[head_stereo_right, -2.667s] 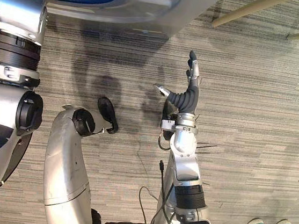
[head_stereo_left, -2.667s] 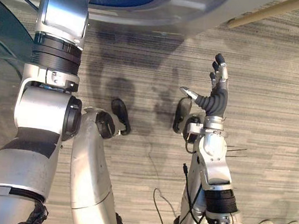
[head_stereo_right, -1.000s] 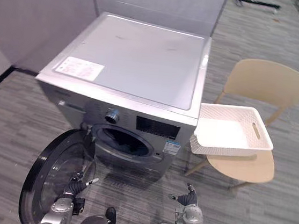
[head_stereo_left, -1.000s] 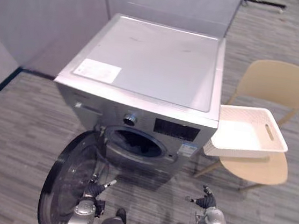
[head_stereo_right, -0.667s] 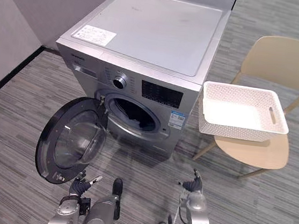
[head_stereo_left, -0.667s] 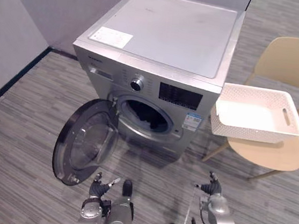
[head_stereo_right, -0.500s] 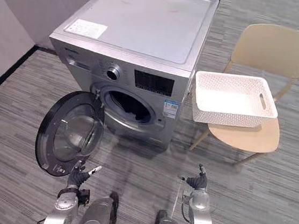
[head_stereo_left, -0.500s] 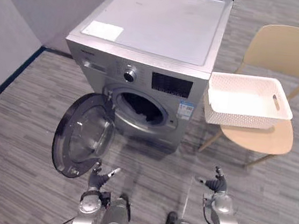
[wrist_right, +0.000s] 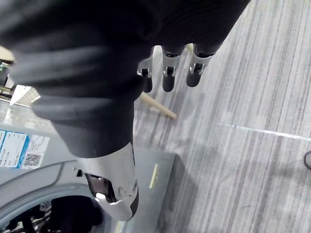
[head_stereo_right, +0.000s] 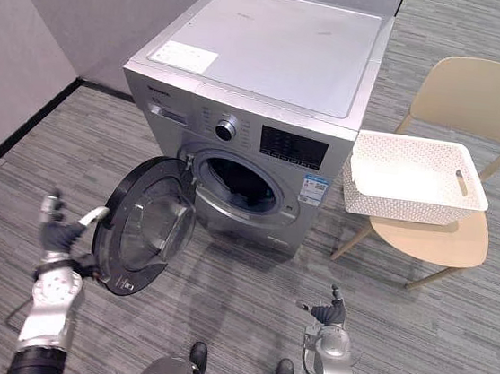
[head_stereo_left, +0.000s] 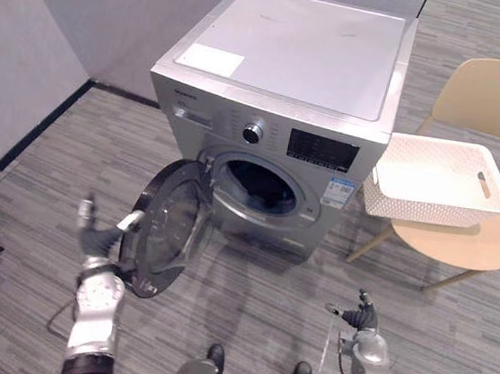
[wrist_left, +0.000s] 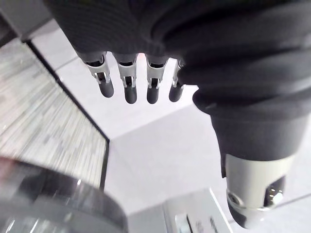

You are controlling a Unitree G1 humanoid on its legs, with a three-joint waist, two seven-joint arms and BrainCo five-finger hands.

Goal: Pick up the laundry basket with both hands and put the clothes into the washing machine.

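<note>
Silver fingers straight and spread on the left hand (head_stereo_left: 97, 240), thumb out to the side, nothing in it. Up off the floor (head_stereo_left: 255, 305), just beside the outer rim of the door (head_stereo_left: 171, 225); touching or not, cannot tell. Same fingers (wrist_left: 127, 83) in a loose row in the left wrist view, dark tips apart, grip wide.

Over to the right hand (head_stereo_left: 360, 319): well above the floor, out in front of the washer (head_stereo_left: 310, 58) and well apart from it. Fingers up, thumb out, wide too and holding nothing. Backed up by the right wrist view, fingers (wrist_right: 167, 77) relaxed over the grey striped floor.

Further out, door swung open toward the left, round glass facing out. Behind it the washer, silver, flat top, drum mouth (head_stereo_left: 261, 186) with something dark inside, hard to make out.

Right of the washer, the basket (head_stereo_left: 415, 206): white, perforated walls, sitting on the seat of a tan chair (head_stereo_left: 491, 95), just beside the washer's side and well away from both hands. Grey wall (head_stereo_left: 60, 30) off to the left.
</note>
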